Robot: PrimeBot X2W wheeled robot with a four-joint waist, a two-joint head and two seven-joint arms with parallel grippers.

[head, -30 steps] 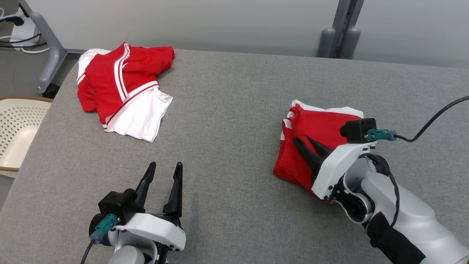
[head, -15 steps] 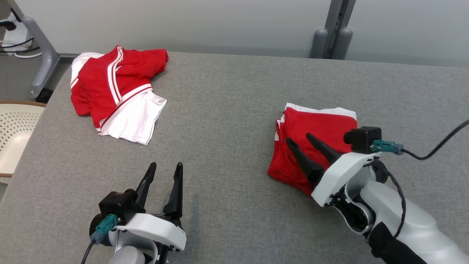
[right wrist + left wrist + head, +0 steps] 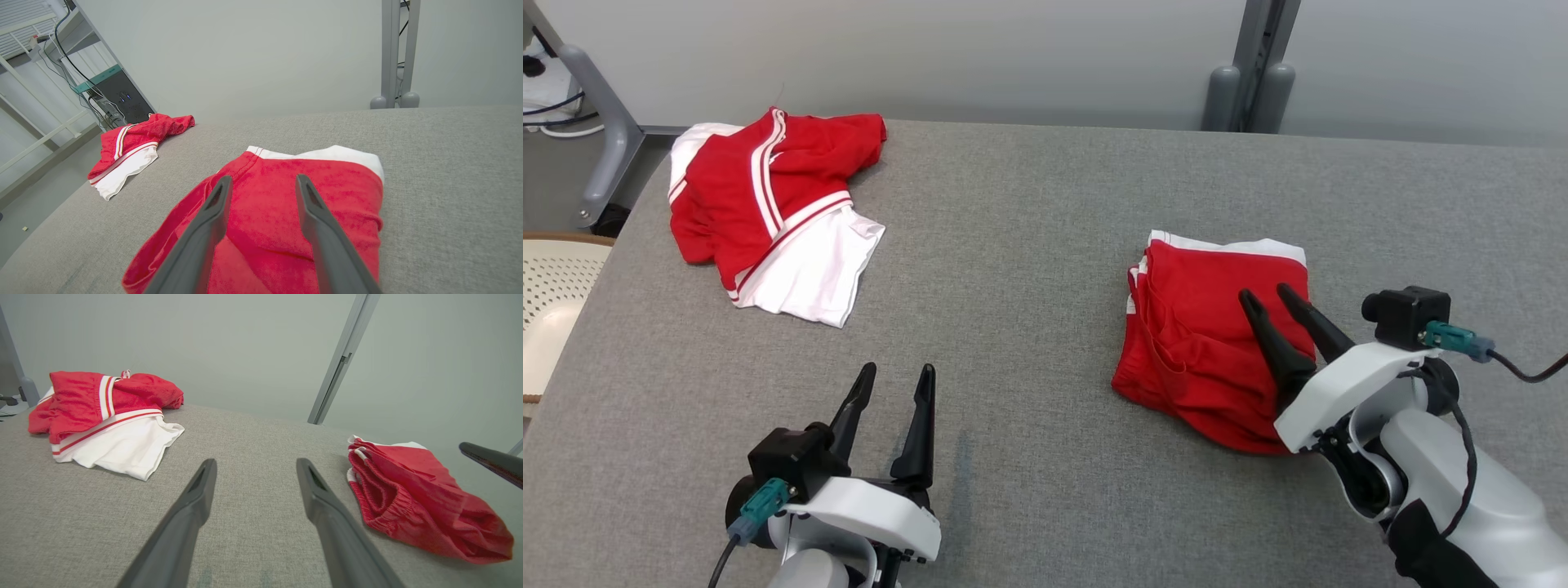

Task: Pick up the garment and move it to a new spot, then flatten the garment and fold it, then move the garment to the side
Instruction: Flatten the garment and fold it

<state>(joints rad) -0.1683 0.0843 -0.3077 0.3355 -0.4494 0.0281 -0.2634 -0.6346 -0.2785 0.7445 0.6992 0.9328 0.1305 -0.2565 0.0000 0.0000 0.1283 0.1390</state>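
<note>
Two hands, both spread wide and empty: the left hand (image 3: 898,369) hovers low over the grey surface (image 3: 1029,245); the right hand (image 3: 1264,291) hangs over the folded garment (image 3: 1201,343) at the surface's right. Folding looks incomplete. The next move calls for straightening the loose layers where they lie.

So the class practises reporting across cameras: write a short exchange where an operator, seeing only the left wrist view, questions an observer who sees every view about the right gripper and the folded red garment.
Operator: One dark finger enters at my right edge. Is the right gripper shut on the folded garment?
Observer: No. In the right wrist view its jaws stand apart, nothing pinched between them.
Operator: Where is it over the garment?
Observer: In the head view its fingertips lie over the garment's right half.
Operator: Anything beside the table on the left?
Observer: A cream perforated object, at the head view's left edge.
</note>
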